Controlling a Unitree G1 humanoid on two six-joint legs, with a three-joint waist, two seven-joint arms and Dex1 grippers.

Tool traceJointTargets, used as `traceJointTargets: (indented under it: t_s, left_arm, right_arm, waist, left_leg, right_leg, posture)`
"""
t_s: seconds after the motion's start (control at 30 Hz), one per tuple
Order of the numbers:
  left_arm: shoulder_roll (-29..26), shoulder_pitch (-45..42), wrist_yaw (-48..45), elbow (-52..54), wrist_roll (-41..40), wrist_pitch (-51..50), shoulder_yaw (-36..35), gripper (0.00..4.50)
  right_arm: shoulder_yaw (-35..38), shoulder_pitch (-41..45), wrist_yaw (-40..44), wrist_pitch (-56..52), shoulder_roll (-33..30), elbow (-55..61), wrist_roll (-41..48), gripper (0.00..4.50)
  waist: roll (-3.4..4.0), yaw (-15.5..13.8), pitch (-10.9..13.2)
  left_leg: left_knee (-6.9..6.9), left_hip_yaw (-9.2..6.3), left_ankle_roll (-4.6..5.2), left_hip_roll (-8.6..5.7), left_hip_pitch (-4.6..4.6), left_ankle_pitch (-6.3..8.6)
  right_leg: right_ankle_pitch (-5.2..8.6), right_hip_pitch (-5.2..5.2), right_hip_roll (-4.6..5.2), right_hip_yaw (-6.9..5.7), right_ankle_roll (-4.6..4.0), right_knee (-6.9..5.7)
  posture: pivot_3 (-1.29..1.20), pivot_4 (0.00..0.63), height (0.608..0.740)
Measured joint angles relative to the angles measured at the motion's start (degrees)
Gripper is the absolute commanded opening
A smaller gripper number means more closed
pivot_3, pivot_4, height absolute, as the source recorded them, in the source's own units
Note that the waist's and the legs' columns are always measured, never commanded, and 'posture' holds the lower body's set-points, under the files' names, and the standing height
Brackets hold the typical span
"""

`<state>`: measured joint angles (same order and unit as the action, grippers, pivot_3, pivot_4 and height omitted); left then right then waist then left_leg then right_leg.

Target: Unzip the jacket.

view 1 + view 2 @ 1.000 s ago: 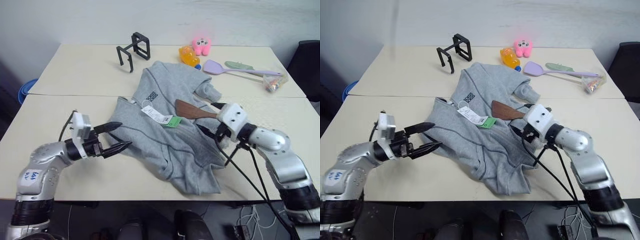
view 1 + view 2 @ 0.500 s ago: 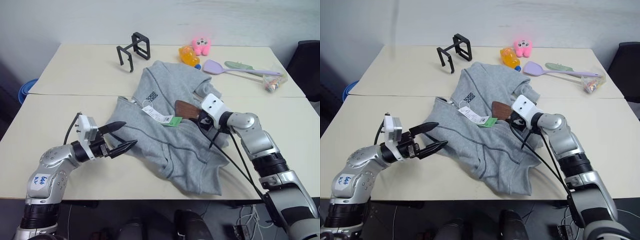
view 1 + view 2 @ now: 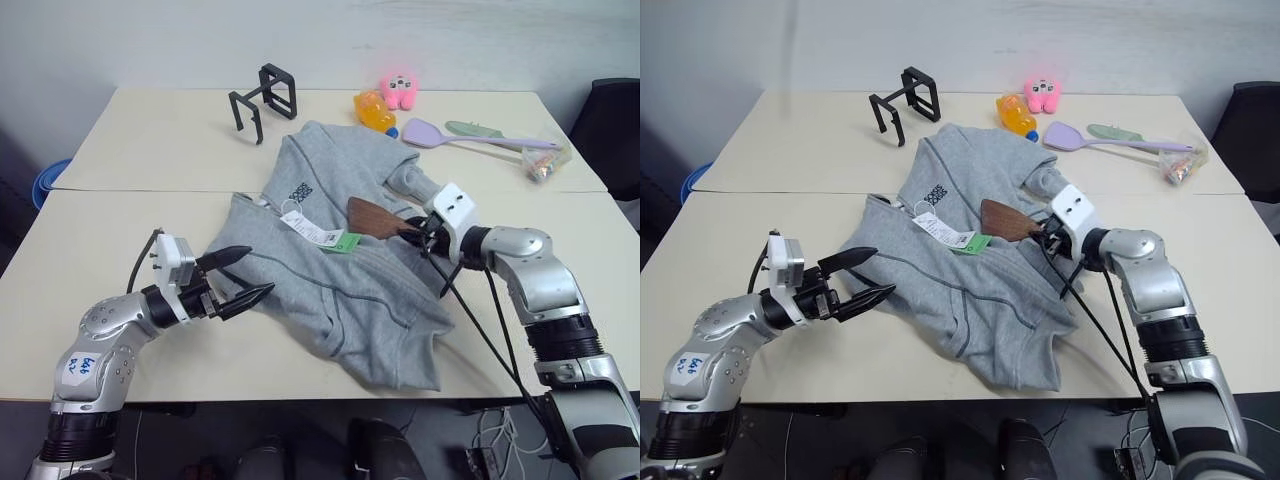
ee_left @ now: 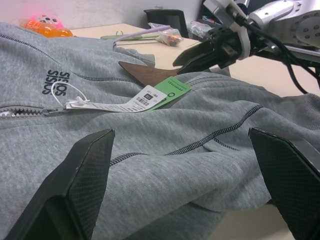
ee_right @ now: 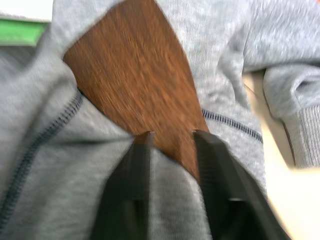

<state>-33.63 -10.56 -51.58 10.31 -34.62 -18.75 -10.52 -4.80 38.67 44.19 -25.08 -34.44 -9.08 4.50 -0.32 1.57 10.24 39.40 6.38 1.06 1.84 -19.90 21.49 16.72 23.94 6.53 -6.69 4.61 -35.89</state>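
Two pale tabletop (image 3: 120, 240) halves pushed together w/ a plain wall behind; the jacket (image 3: 340, 270) lies crumpled across the middle seam, zip running from the collar near the hang tags (image 3: 320, 235), pull not clearly visible from the head views. A brown wooden spatula (image 3: 375, 218) lies on top of the jacket, blade over the chest area. Far edge clutter: black stand (image 3: 265, 100), pink toy (image 3: 399, 89), orange toy (image 3: 374, 110), purple spatula (image 3: 470, 137).

Left gripper (image 3: 240, 276) wide open, holding nothing, hovering just beside the jacket's near-left hem; right gripper (image 3: 1048, 232) part-closed, fingers narrow at the spatula's handle end; wrist view shows both tips on or just over the wood, but can't tell if it's actually clamped.

Risks, as I judge them: fingers may pinch fleece along w/ the handle, so lifting drags the jacket and shifts the zip; a shallow grip on the tapered end could let the spatula slip back onto the cloth; tags near the zip could snag the left gripper when it goes for the pull.
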Motion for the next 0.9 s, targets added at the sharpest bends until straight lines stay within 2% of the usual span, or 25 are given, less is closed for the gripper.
traceJointTargets:
  t_s: [0.1, 0.33, 0.63, 0.73, 0.9]
  left_arm:
    - [0.1, -0.4, -0.2, -0.5, 0.3, 0.2, 0.2, 4.50]
    - [1.4, -1.4, -0.3, -1.9, 1.2, 0.6, 1.2, 4.50]
    - [2.0, -2.1, -0.6, -2.3, 1.5, 0.7, 1.7, 4.50]
    - [2.1, -2.3, -0.6, -2.3, 1.6, 0.7, 2.0, 4.50]
    - [2.5, -2.4, -0.4, -2.3, 1.7, 0.7, 2.1, 4.50]
  right_arm:
    - [-1.7, -1.4, -1.2, 1.3, -0.9, 0.0, -3.1, 3.41]
    - [-2.3, -0.7, -2.8, 1.5, -0.2, -3.6, -4.8, 3.41]
    - [0.8, 4.9, -4.0, 5.2, 4.3, -16.1, -2.2, 3.41]
    - [0.9, 6.5, -4.0, 6.7, 4.6, -18.9, -2.3, 2.83]
    - [0.9, 7.9, -4.6, 9.8, 4.7, -22.1, -3.0, 1.17]
  waist:
    - [0.00, -0.1, 0.0]
    - [0.00, 0.0, 0.0]
    - [0.00, 0.0, 0.0]
    - [0.00, 0.0, 0.0]
    - [0.00, 0.1, 0.0]
  left_leg:
    - [0.01, -0.04, 0.00, -0.05, -0.03, 0.00]
    - [0.19, -0.17, 0.00, -0.03, -0.28, 0.00]
    - [0.24, -0.19, 0.01, -0.03, -0.31, -0.01]
    - [0.25, -0.20, 0.01, -0.04, -0.32, -0.01]
    - [0.25, -0.21, 0.01, -0.02, -0.32, -0.01]
  right_leg:
    - [0.00, 0.00, 0.01, -0.03, 0.00, 0.00]
    - [0.00, 0.09, -0.09, -0.20, 0.00, -0.01]
    - [0.00, 0.09, -0.11, -0.22, 0.01, -0.05]
    - [0.00, 0.09, -0.09, -0.23, 0.01, -0.05]
    - [0.00, 0.09, -0.08, -0.22, 0.01, -0.05]
  posture:
    - [0.00, 0.150, 0.740]
    - [0.00, 0.150, 0.740]
    - [0.00, 0.150, 0.740]
    - [0.00, 0.150, 0.740]
    - [0.00, 0.150, 0.740]
